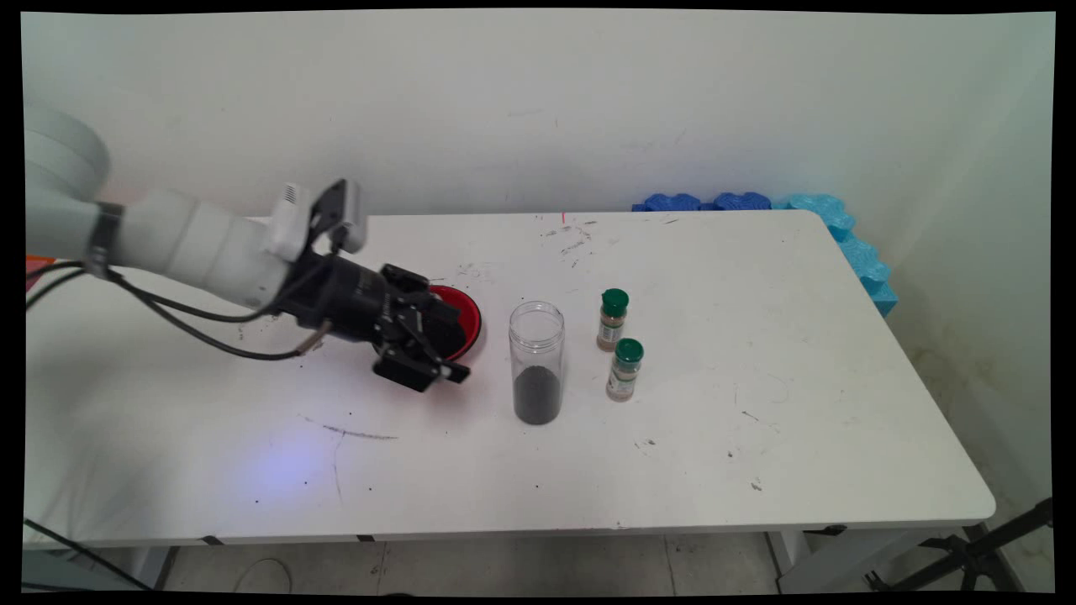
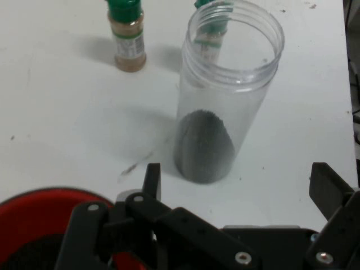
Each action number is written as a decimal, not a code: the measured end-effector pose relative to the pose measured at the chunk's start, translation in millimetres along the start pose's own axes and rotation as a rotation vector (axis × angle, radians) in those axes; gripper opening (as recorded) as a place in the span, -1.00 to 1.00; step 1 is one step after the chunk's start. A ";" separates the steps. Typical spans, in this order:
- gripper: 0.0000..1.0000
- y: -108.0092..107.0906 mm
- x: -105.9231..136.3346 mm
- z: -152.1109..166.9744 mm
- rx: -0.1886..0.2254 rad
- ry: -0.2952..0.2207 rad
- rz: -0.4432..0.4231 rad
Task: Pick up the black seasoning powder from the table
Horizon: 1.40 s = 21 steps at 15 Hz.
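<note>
The pincer hangs low over the table, angled down and pointing toward the picture's right in the main view; its fingers are spread wide with nothing between them. It partly covers a red bowl with dark contents that sits under and just behind it. Just beside the pincer, to its right and apart from it, stands a clear jar, upright, its long axis vertical and its open mouth up, with a dark powder filling its bottom third. Farther right are two small spice bottles with green caps, both upright: the nearer bottle and, just behind it, the farther bottle. Blue foam pieces line the table's far right corner.
</note>
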 end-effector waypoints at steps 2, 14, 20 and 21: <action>1.00 -2.3 1.3 15.5 -0.015 0.009 0.018; 1.00 -15.8 7.5 70.1 -0.055 0.047 0.083; 1.00 -18.7 11.5 82.8 -0.064 0.059 0.086; -1.00 -19.0 11.7 83.8 -0.064 0.060 0.087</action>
